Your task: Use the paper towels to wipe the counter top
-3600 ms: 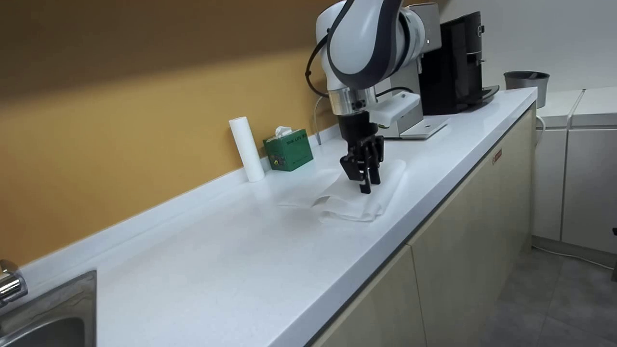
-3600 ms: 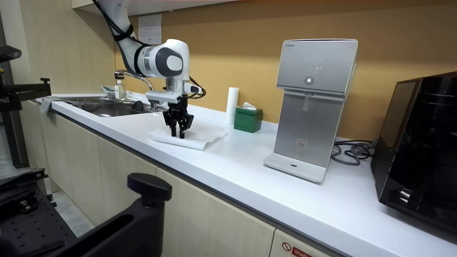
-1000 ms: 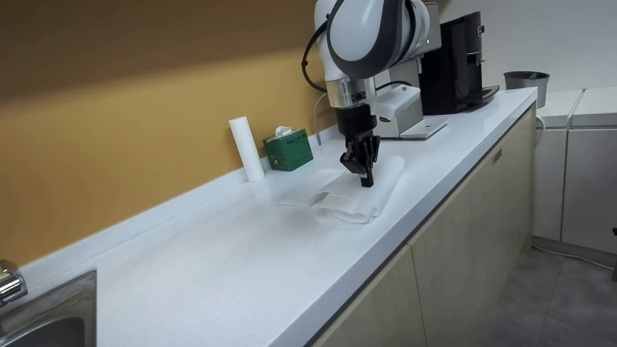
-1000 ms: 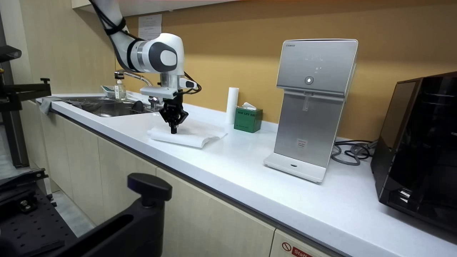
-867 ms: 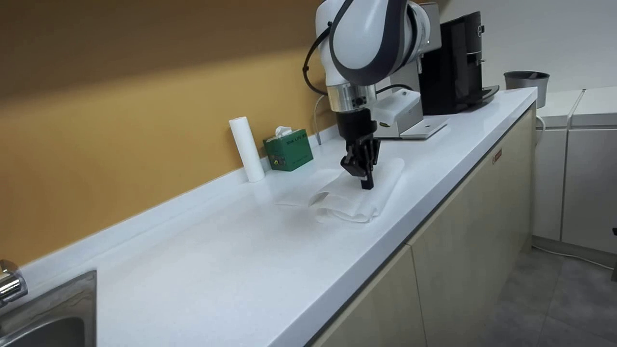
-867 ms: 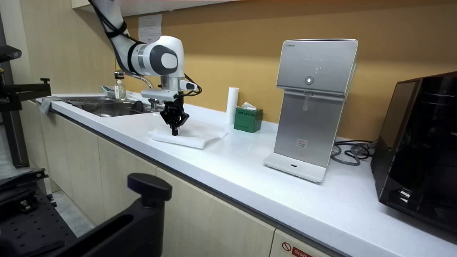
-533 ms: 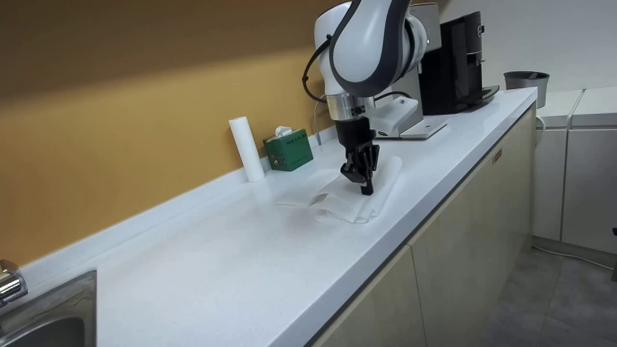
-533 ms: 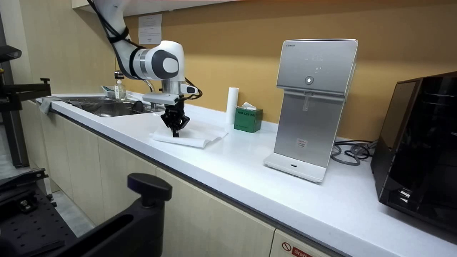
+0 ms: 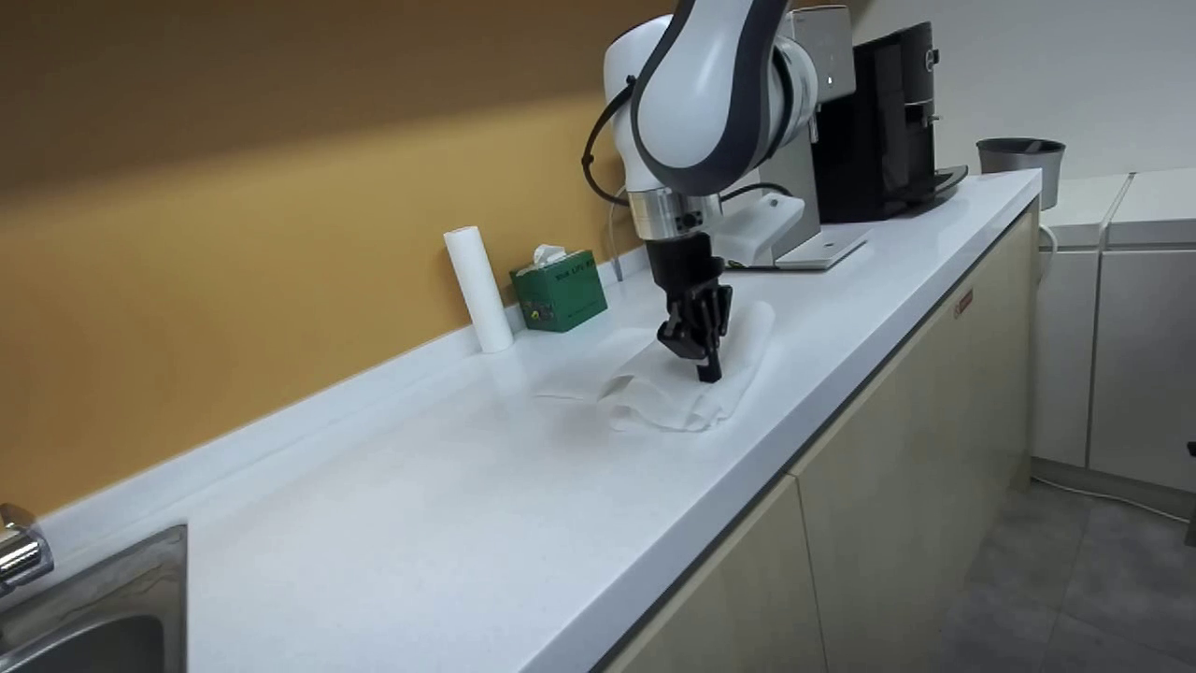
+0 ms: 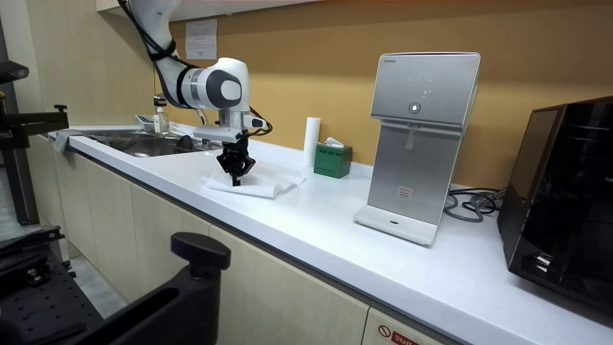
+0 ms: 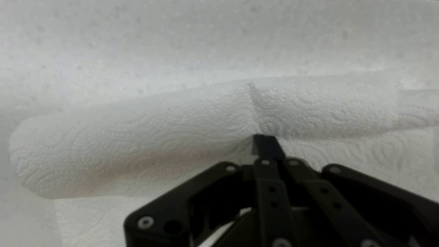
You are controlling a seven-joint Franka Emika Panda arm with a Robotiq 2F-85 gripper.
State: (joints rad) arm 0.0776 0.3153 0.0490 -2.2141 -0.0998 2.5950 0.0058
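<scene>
The paper towels, a white, slightly rumpled folded sheet (image 9: 654, 388), lie on the glossy white counter top (image 9: 402, 523). They also show in an exterior view (image 10: 273, 181) and fill the middle of the wrist view (image 11: 147, 137). My black gripper (image 9: 709, 372) points down onto the sheet, also in an exterior view (image 10: 236, 182). In the wrist view its fingertips (image 11: 268, 139) are together, and creases in the paper run to them. The gripper appears shut on a pinch of the towels; the paper between the tips is hidden.
A white upright roll (image 9: 478, 290) and a green tissue box (image 9: 561, 290) stand by the back wall. A grey dispenser (image 10: 416, 153) and a black machine (image 10: 565, 201) stand farther along. A sink (image 10: 148, 144) is at the opposite end. The counter's front edge (image 9: 747, 467) runs close to the towels.
The fingers were open on the towels 3.6 s ago and have closed. Over the last second the gripper has lowered slightly. The towels' far edge has shifted slightly and the folds look more bunched.
</scene>
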